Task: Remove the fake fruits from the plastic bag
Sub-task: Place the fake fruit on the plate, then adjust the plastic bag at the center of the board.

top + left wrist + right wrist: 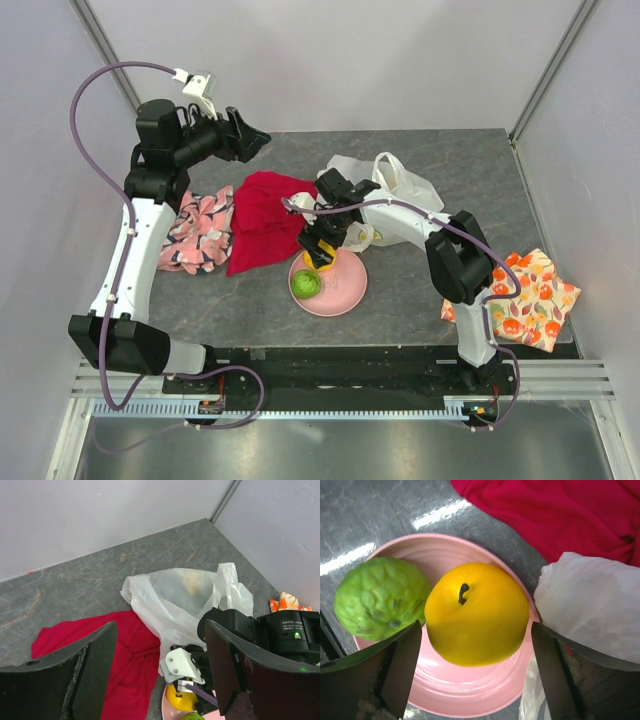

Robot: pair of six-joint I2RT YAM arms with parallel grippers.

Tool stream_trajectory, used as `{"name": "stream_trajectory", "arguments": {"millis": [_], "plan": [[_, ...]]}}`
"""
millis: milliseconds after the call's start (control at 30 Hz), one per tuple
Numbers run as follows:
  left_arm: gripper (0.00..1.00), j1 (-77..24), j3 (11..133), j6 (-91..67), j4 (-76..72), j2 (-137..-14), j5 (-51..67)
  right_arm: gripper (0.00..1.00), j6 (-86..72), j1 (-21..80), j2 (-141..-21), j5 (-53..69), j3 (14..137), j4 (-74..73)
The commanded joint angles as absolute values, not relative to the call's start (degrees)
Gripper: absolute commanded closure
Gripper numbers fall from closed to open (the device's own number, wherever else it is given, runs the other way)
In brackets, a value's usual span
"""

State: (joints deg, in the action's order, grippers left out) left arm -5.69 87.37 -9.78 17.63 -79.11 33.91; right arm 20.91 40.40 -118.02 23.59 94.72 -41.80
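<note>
The yellow fruit (477, 612) sits stem-up on the pink plate (470, 695), touching the bumpy green fruit (380, 605) beside it. Both are out of the plastic bag (400, 190). The bag lies crumpled on the desk (420, 300) just behind the plate, with one fold reaching the plate's rim.

The right pincer (318, 255) hangs straight over the yellow fruit with its jaws apart. One finger stands on each side and a sliver of plate shows between pad and peel, so the fruit seems to rest on the plate alone. The step in hand looks like the setting-down of this second fruit.

A yellowish patch (192, 582) shows dimly through the bag's wall in the left wrist view. It is probably another fruit, so the task is likely only partly done.

The next move calls for the right arm to lift clear without nudging the round fruit, which could roll off the shallow plate. It then has to go back to the bag's mouth. The thin film will shift and cling, so the bag may need pinning.

The left pincer (160, 625) hovers high at the far left, jaws apart and holding nothing. It faces the bag and the red cloth (262, 215) spread beside it.
</note>
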Motion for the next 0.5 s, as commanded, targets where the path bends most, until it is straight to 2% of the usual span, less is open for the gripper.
{"name": "stream_trajectory", "arguments": {"millis": [0,267,400,467], "plan": [[0.20,-5.4,88.7,-8.6,16.6,-78.9,36.5,0.02,22.4,40.5,-111.3,25.7,98.6,-47.7],[0.19,-5.4,87.9,-7.3,18.0,-80.4,35.2,0.02,21.8,36.3,-95.5,27.6,112.0,-65.0],[0.19,-5.5,85.7,-7.2,18.0,-81.2,41.5,0.02,20.1,32.4,-91.2,17.3,107.1,-62.5],[0.20,-7.4,84.4,-8.1,18.4,-82.7,48.5,0.02,17.3,30.5,-90.9,15.1,101.9,-58.7]]}}
